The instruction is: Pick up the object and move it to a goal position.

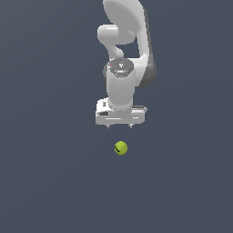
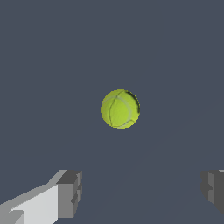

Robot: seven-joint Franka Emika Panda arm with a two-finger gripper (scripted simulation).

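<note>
The object is a small yellow-green ball [image 1: 121,148] with a faint seam and a small black mark, lying on the dark grey floor. In the exterior view my gripper [image 1: 120,126] hangs above it, apart from it, with its short fingers pointing down. In the wrist view the ball [image 2: 120,109] shows whole, ahead of the gripper [image 2: 142,192] and not between its fingers [image 2: 70,194]. The fingers stand far apart, wider than the ball, and hold nothing.
The white arm [image 1: 125,50] rises behind the gripper in the exterior view. Apart from it there is only the plain dark grey floor [image 1: 50,173] around the ball.
</note>
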